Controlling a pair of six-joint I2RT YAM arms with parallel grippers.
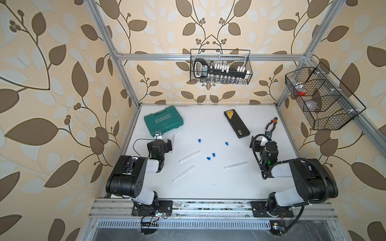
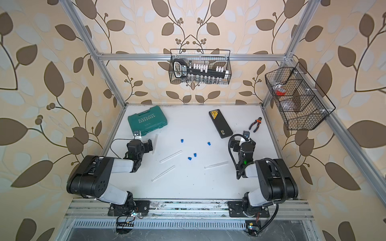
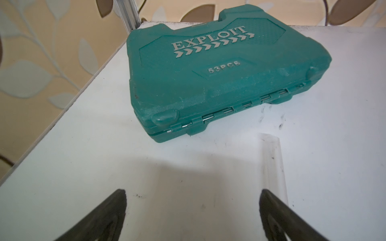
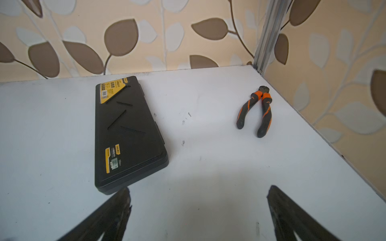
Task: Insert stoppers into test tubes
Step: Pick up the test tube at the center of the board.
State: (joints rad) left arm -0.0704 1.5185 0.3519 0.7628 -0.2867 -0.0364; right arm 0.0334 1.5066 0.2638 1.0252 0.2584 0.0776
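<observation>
Judging from how things lay, the first step was not yet begun: none of the four blue stoppers (image 1: 199, 140) sat in a tube. They lay loose on the white table (image 1: 208, 187), near its middle, two of them close together and two apart, further back. Three clear test tubes (image 1: 189, 156) lay flat around them, all empty. A fourth tube (image 3: 271, 158) lay just beside the left gripper (image 3: 193, 194) and ran up to one of its fingers. I could not tell if it touched.

The left gripper stood with its jaws spread wide and nothing between them. The right gripper (image 4: 199, 188) was the same, fully spread and empty, at the other side of the table.

I think the next move called for one arm to take a tube and the other a stopper. A tube is thin, round and clear, so it may roll away when the jaws close on it. A stopper is very small and needs an exact pinch. After that, the stopper must meet the open mouth of the tube, not the rounded end.

The green case (image 3: 208, 68) carried the word "EXPLOIT" over a row of arrows, and below it "53PCS". The black case (image 4: 127, 133) had yellow labels and a barcode, but the print was too small to read. The pliers (image 4: 255, 110) showed no writing.
</observation>
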